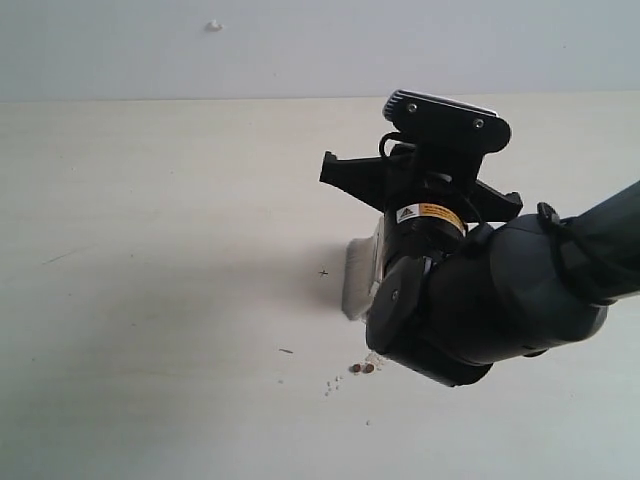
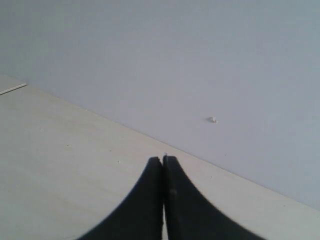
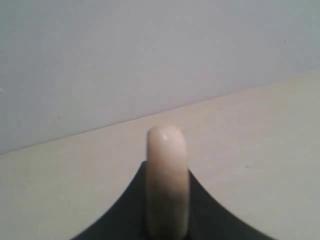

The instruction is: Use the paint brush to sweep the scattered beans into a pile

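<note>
The paint brush (image 1: 358, 285) stands with its pale bristles down on the light table (image 1: 150, 250), just left of my right arm (image 1: 480, 300), which covers most of it. In the right wrist view its rounded pale handle end (image 3: 167, 155) sticks out between the black fingers of my right gripper (image 3: 167, 172), which is shut on it. Two reddish-brown beans (image 1: 362, 368) lie just in front of the arm, with a few whitish crumbs (image 1: 330, 385) beside them. No pile is in view; the arm hides the table behind the beans. My left gripper (image 2: 163, 161) is shut and empty above bare table.
A grey wall (image 1: 300, 50) runs along the table's far edge, with a small white speck (image 1: 213, 25) on it. A tiny dark mark (image 1: 323, 272) and a dark sliver (image 1: 286, 351) lie on the table left of the brush.
</note>
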Motion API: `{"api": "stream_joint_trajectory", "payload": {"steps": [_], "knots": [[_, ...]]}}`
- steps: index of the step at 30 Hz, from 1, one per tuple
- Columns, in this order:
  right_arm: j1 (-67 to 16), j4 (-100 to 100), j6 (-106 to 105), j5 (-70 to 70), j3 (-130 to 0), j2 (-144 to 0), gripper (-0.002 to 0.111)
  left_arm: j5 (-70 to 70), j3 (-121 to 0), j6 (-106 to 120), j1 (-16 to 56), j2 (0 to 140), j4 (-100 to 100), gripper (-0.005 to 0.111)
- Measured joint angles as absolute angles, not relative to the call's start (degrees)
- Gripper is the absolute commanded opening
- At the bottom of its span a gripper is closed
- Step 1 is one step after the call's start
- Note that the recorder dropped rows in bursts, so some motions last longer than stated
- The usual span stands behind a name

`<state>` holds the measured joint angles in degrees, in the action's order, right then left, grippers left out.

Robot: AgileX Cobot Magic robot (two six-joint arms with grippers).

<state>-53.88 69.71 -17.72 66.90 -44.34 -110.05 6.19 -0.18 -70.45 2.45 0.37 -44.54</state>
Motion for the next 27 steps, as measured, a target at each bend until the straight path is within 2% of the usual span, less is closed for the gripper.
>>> {"api": "stream_joint_trajectory", "payload": {"steps": [14,27], "knots": [[-53.88,71.13,-19.22,68.79,-44.34,-110.05,0.000,6.19,-0.18,-70.45,2.45,0.37,-44.54,0.000],[-53.88,56.48,-19.24,62.59,-42.39,-100.78,0.000,6.19,-0.18,-70.45,2.45,0.37,-44.54,0.000]]}}
